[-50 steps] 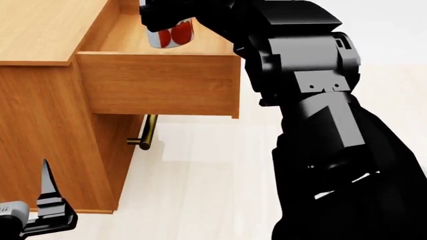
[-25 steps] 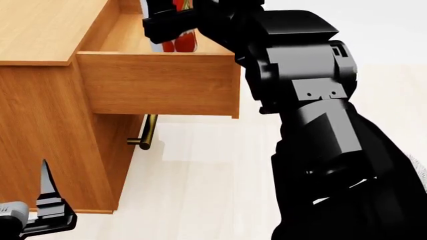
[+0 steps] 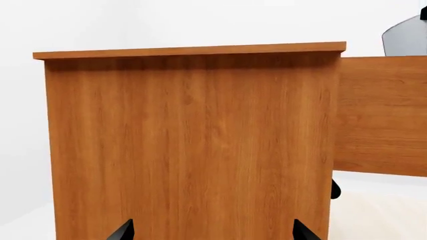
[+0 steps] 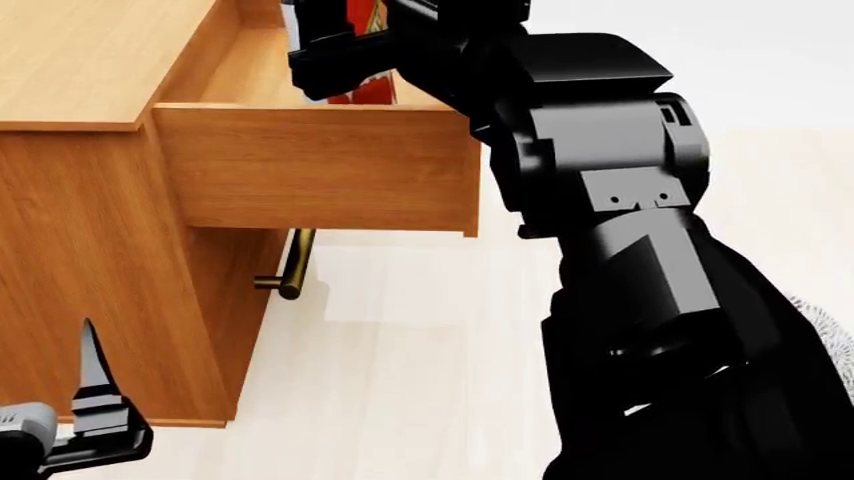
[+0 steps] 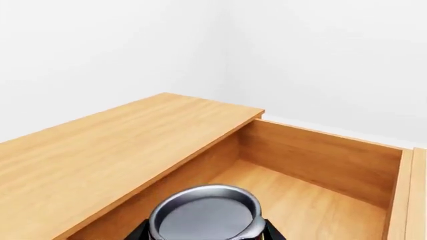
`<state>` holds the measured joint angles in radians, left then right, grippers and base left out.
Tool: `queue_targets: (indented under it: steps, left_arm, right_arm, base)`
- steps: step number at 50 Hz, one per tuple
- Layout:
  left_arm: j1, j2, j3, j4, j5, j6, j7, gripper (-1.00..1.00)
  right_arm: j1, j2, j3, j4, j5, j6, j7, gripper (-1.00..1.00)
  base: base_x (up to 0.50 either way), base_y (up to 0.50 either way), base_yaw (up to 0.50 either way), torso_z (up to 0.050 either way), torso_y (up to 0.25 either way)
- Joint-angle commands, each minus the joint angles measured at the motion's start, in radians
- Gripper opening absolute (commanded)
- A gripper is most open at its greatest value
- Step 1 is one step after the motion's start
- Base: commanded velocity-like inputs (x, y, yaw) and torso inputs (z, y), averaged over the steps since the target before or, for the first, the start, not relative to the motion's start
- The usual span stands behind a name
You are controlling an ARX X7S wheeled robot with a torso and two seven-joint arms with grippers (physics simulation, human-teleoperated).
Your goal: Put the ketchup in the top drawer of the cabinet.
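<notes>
My right gripper point(image 4: 350, 55) is shut on the ketchup point(image 4: 371, 93) and holds it over the open top drawer point(image 4: 320, 170) of the cabinet point(image 4: 94, 250). In the head view only red and white bits of the can show behind the black fingers. In the right wrist view the ketchup's silver lid point(image 5: 205, 215) sits between the right gripper's point(image 5: 205, 235) two fingers, above the drawer's wooden floor point(image 5: 313, 205). My left gripper point(image 4: 91, 375) is open and empty, low beside the cabinet. In the left wrist view it point(image 3: 212, 232) faces the cabinet's side panel point(image 3: 187, 150).
The lower drawer's brass bar handle point(image 4: 296, 265) sticks out under the open drawer. My right arm point(image 4: 641, 250) fills the right half of the head view. A grey-white patterned edge point(image 4: 834, 335) shows at far right. The pale floor point(image 4: 400, 380) lies below.
My right gripper has lowered the ketchup a little over the open drawer and turned it. The left arm has not moved.
</notes>
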<state>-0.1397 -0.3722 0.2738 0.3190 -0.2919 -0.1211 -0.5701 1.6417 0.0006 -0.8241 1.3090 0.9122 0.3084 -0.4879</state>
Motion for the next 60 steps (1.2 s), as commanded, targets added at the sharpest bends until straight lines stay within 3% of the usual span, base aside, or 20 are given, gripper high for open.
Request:
queue_targets:
  steps: [1,2,3,19,30,42,60]
  left_arm:
    - [0.002,-0.003,0.000,0.003,0.001,0.002,-0.004,1.00]
    - [0.003,-0.003,0.000,0.005,0.000,0.001,-0.005,1.00]
    - [0.003,-0.004,0.000,0.005,0.000,0.001,-0.006,1.00]
    - [0.002,-0.007,-0.001,0.006,0.001,0.004,-0.012,1.00]
    - [-0.001,-0.007,0.005,0.006,0.001,0.001,-0.012,1.00]
    - [-0.004,-0.010,0.010,0.009,-0.001,-0.005,-0.011,1.00]
    - [-0.009,-0.009,0.021,-0.002,0.002,-0.001,-0.009,1.00]
  right_arm:
    - [0.000,0.000,0.013,0.000,-0.022,-0.027,-0.006,-1.00]
    - [-0.002,0.000,0.005,0.000,-0.025,-0.034,-0.011,-1.00]
    - [-0.002,0.000,-0.003,0.000,-0.022,-0.037,-0.014,1.00]
    - [-0.016,0.000,-0.009,0.000,-0.049,-0.079,-0.021,1.00]
    - [0.058,0.000,0.101,0.000,-0.139,-0.052,0.042,1.00]
    - [0.150,0.000,0.103,0.000,-0.146,-0.044,0.094,1.00]
    - [0.242,0.000,0.248,0.000,-0.226,-0.123,0.185,1.00]
  base:
    - [0.00,0.00,0.00,0.000,0.000]
    - [0.00,0.00,0.00,0.000,0.000]
    - [0.00,0.00,0.00,0.000,0.000]
    - [0.00,0.00,0.00,0.000,0.000]
    - [0.00,0.00,0.00,0.000,0.001]
    - [0.00,0.00,0.00,0.001,0.000]
    - [0.00,0.00,0.00,0.000,0.000]
